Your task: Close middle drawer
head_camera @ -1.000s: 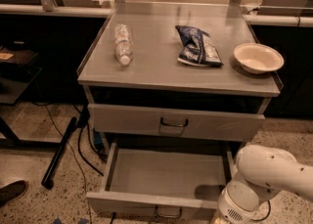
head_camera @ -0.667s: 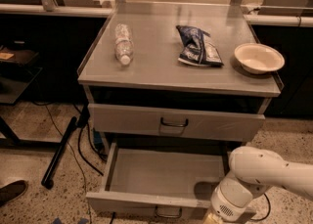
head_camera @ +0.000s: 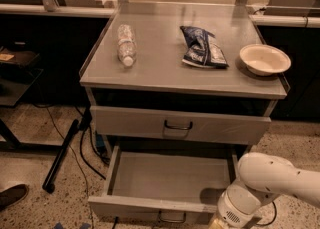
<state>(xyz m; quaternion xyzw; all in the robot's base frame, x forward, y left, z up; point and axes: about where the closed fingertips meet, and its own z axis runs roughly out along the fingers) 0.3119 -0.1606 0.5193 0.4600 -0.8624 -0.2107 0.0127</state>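
Gripper (head_camera: 216,223) is hanging at mid drawer (head_camera: 165,179)'s front-right corner, mostly out of view – grip state: can't tell. Arm (head_camera: 280,178) is reaching in from its right; drawer is sitting pulled out, just below shut top drawer (head_camera: 145,122).

grey cabinet top (head_camera: 165,75), crumpled blue chip bag (head_camera: 202,48) sitting about mid-top, clear plastic bottle (head_camera: 126,44) on its side left of the bag, white bowl (head_camera: 264,59) right of the bag by the edge, gripper (head_camera: 216,223) way below the bag, down at open drawer level
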